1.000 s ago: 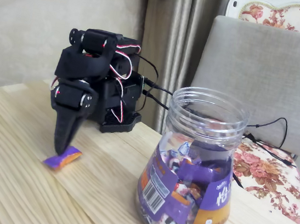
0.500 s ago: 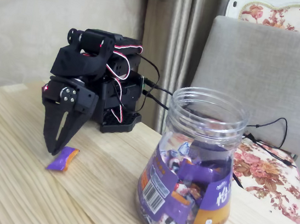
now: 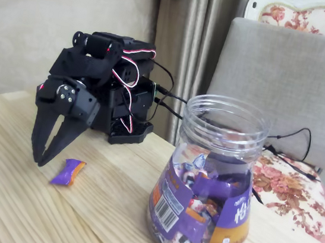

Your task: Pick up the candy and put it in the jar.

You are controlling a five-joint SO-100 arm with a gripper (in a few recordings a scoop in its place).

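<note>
**Hovering off-target: the candy sits outside the claw's reach line**

Hanging just above the counter (image 3: 8, 197), the black claw (image 3: 39, 159) points its fingertips down with the two fingers closed at the tips and nothing between them. The candy (image 3: 68, 172), purple with an orange end, lies flat on the wood just to the right of those tips in the fixed view, apart from them, not bracketed by them. The jar (image 3: 209, 187) stands well to the right, upright, mouth open, already part-filled with similar wrapped sweets.

The main risk, as I judge it, is a miss. If the claw drops straight down from here, both fingers land beside the candy on bare wood, or one finger clips the wrapper and skids it away across the smooth surface. The wrapper looks shiny and slick, so a shallow pinch on its end could let it slip out during the lift.

A second hazard comes later: the jar's neck is narrower than its base and the rim stands tall, so a low carry could knock the jar and shift it, and releasing short of the mouth would drop the candy outside.
</note>
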